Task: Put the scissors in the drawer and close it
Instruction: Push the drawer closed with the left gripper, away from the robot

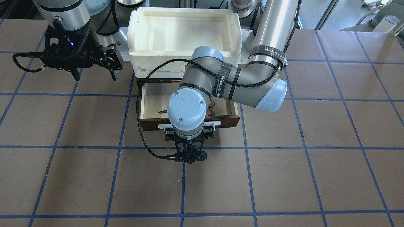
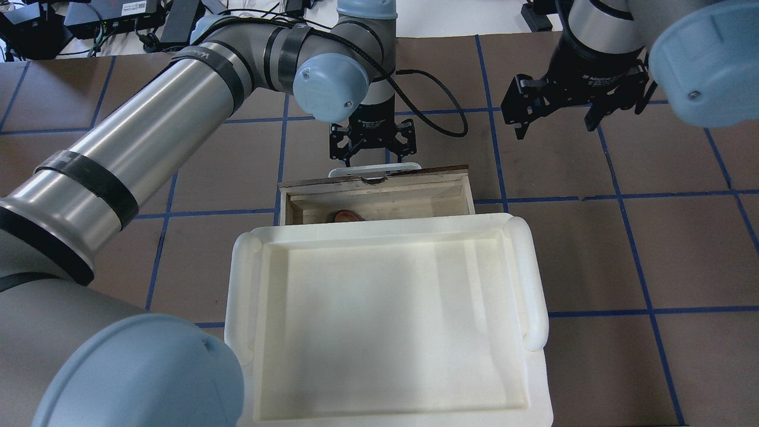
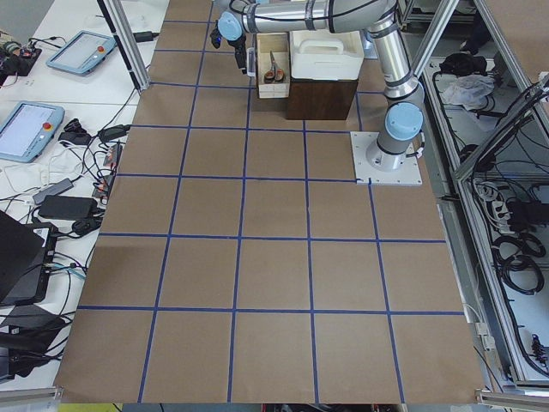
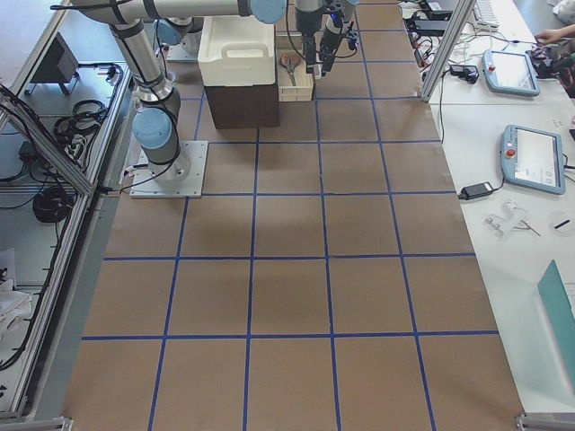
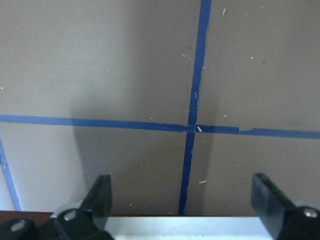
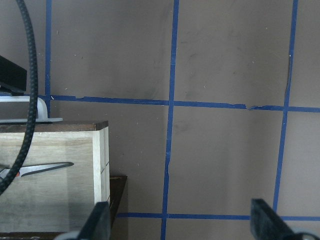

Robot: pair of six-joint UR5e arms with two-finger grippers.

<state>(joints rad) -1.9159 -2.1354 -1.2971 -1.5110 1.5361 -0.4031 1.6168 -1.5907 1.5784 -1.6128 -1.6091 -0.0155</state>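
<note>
The wooden drawer (image 2: pixel 379 198) stands pulled out from under the white bin, its pale plywood inside showing (image 1: pixel 154 101). The scissors (image 1: pixel 210 103) lie in it, with orange loops and a silver blade (image 6: pixel 47 168); they are also partly visible in the overhead view (image 2: pixel 347 215). My left gripper (image 2: pixel 373 157) is open at the drawer's front, its fingers (image 5: pixel 102 192) both in front of the white bar handle (image 5: pixel 185 227), and holds nothing. My right gripper (image 2: pixel 557 127) is open and empty, above the table beside the drawer (image 6: pixel 55 190).
A large empty white plastic bin (image 2: pixel 385 308) sits on top of the dark cabinet over the drawer. The left arm's black cable (image 1: pixel 142 126) loops beside the drawer. The brown table with its blue tape grid (image 1: pixel 284 176) stretches in front of the drawer.
</note>
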